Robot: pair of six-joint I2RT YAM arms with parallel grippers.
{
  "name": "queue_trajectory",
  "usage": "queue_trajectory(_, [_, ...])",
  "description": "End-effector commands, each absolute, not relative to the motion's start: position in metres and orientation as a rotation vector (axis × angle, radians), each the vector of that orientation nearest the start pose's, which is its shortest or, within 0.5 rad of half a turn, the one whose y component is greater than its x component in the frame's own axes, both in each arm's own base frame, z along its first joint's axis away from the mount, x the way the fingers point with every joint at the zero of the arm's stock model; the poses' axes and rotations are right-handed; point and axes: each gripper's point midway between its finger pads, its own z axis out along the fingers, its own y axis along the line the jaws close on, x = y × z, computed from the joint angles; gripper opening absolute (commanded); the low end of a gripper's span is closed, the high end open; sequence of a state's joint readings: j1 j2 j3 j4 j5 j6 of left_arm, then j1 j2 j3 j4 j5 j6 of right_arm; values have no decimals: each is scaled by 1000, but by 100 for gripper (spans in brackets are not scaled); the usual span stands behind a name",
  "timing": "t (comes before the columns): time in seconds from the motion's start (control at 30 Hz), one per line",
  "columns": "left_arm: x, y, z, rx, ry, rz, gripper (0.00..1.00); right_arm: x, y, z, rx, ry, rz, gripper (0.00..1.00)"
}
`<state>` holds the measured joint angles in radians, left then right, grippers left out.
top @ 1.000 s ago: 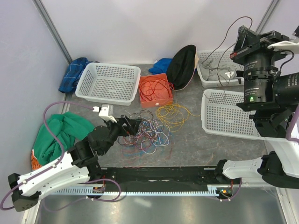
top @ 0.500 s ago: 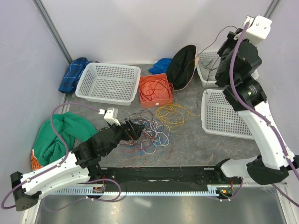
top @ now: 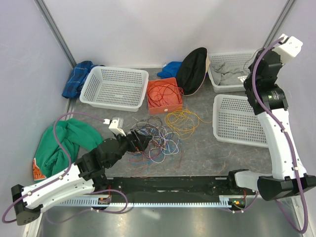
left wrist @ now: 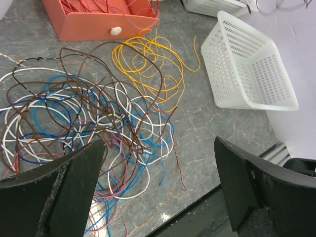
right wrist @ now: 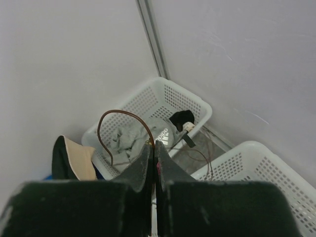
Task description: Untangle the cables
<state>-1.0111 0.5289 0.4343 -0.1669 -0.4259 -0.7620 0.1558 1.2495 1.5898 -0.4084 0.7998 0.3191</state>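
The cables (top: 155, 140) lie in a loose tangle of blue, white, brown and red wires mid-table, with a yellow cable (top: 182, 121) at the tangle's far right edge. My left gripper (top: 140, 138) hangs open over the tangle's left side. In the left wrist view its fingers (left wrist: 64, 197) stand wide apart above the tangle (left wrist: 94, 123) and hold nothing. My right gripper (top: 251, 79) is raised at the back right. In the right wrist view it (right wrist: 154, 145) is shut on a thin brown cable (right wrist: 126, 112) that loops up from the fingertips.
An orange box (top: 164, 95) holding red wires sits behind the tangle. White baskets stand at the back left (top: 113, 89), right (top: 242, 121) and back right (top: 229, 71), the last holding grey cloth. A black cap (top: 192, 69), green cloth (top: 69, 140), blue cloth (top: 79, 76).
My right arm has swung from high up near the camera to the back right, over the far basket, still holding the brown cable. My left gripper has edged a little toward the tangle.
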Motion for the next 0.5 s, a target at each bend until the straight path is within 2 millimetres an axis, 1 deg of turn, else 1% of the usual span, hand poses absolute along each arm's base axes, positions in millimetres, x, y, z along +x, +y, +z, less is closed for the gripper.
queue_trajectory(0.0, [180, -210, 192, -95, 1892, -911, 99, 348, -68, 440, 770, 1428, -228, 0])
queue_trajectory(0.03, [180, -210, 192, -97, 1894, -913, 99, 341, -71, 442, 779, 1409, -218, 0])
queue_trajectory(0.07, [179, -210, 191, -95, 1897, -920, 99, 339, -72, 439, 782, 1408, -218, 0])
queue_trajectory(0.1, [178, -211, 190, -91, 1901, -922, 99, 338, -72, 430, 788, 1419, -220, 0])
queue_trajectory(0.13, [178, -211, 190, -92, 1903, -924, 99, 332, -74, 433, 791, 1403, -213, 0])
queue_trajectory(0.17, [177, -211, 189, -95, 1905, -927, 99, 330, -74, 431, 790, 1404, -214, 0])
queue_trajectory(0.2, [177, -211, 189, -96, 1906, -929, 99, 330, -75, 425, 791, 1415, -223, 0])
queue_trajectory(0.23, [177, -212, 188, -97, 1907, -932, 99, 325, -75, 425, 792, 1409, -219, 0])
queue_trajectory(0.27, [177, -211, 187, -101, 1910, -933, 99, 323, -76, 420, 796, 1415, -229, 0])
queue_trajectory(0.3, [177, -211, 186, -105, 1912, -935, 99, 324, -77, 405, 796, 1441, -248, 0])
queue_trajectory(0.33, [177, -212, 186, -107, 1914, -937, 99, 322, -79, 399, 802, 1442, -259, 0])
queue_trajectory(0.37, [176, -212, 184, -109, 1919, -938, 99, 323, -81, 381, 803, 1475, -283, 0])
queue_trajectory(0.47, [176, -213, 181, -106, 1928, -939, 99, 321, -84, 358, 826, 1500, -298, 0])
